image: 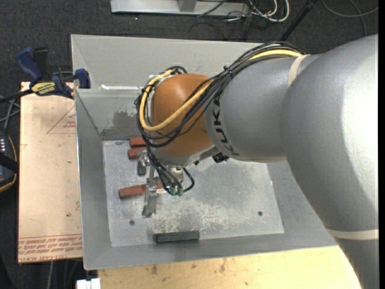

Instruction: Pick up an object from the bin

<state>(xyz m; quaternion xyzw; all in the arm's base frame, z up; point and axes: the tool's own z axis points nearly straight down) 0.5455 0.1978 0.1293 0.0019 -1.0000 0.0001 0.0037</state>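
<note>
My gripper [145, 184] hangs under the orange wrist cover, low over the left half of the bin. One grey finger [149, 203] points toward the front and the other finger [142, 163] sits farther back, so the gripper is open. A reddish-brown flat block [130, 192] lies on the bin floor with its right end in the gap between the two fingers. Two more reddish-brown blocks [136, 142] [133, 154] lie just behind the gripper, partly hidden by the wrist.
A dark grey bar [177, 237] lies along the bin's front wall. The bulky arm covers the bin's right and back parts. The sloped left wall stands close to the blocks.
</note>
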